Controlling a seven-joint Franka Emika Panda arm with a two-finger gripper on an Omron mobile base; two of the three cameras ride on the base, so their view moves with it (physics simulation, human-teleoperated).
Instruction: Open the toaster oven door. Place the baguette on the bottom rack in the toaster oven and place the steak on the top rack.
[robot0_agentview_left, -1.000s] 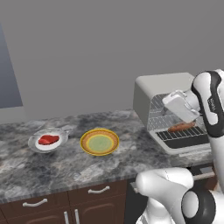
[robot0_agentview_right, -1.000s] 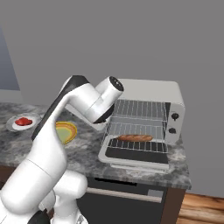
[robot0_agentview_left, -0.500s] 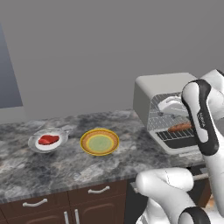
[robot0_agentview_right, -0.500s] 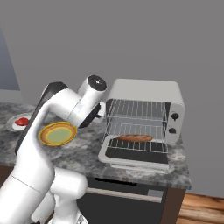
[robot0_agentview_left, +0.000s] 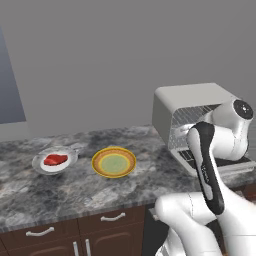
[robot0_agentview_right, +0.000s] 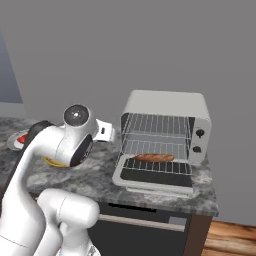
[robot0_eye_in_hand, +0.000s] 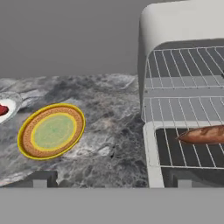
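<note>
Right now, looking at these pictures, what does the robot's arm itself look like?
The arm is made of smooth, rounded glossy white segments, thick like bent pipe. Black bands mark where the segments meet, and a round dark-grey cap with a small centre dot closes one joint. No loose cables are visible. In the hand view, the hand's finger tips appear as small dark-grey blocks.

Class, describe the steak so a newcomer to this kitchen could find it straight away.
Start at the toaster oven on the counter and look left, past the yellow-rimmed green plate. On the next plate along, a white plate, lies the steak: a small flat bright red chunk, the only red thing on the counter.
</note>
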